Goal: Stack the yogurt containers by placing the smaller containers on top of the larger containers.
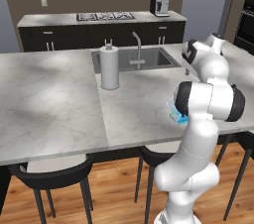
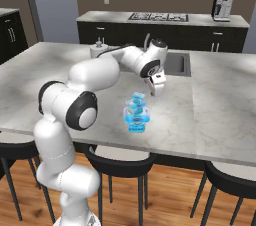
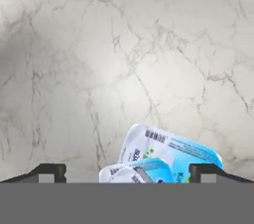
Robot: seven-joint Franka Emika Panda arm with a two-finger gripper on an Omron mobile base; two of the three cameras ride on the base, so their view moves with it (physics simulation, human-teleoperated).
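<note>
Your small yogurt pack [image 2: 136, 103], light blue and white with green marks, sits tilted on the large teal pack [image 2: 136, 120], stack near the counter's [image 2: 210, 100] front edge, your claw [image 2: 155, 90] just above and behind it, jaws wide, holding nothing.

Base cams look fwd/down from behind, sharing the counter [image 1: 59, 104]; hand cam close, apparently straight down.

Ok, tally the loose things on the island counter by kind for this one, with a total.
Yogurt packs: 2, the smaller pack sitting on the larger teal pack
Paper-towel rolls: 1, the white roll standing upright by the sink
Total: 3
</note>
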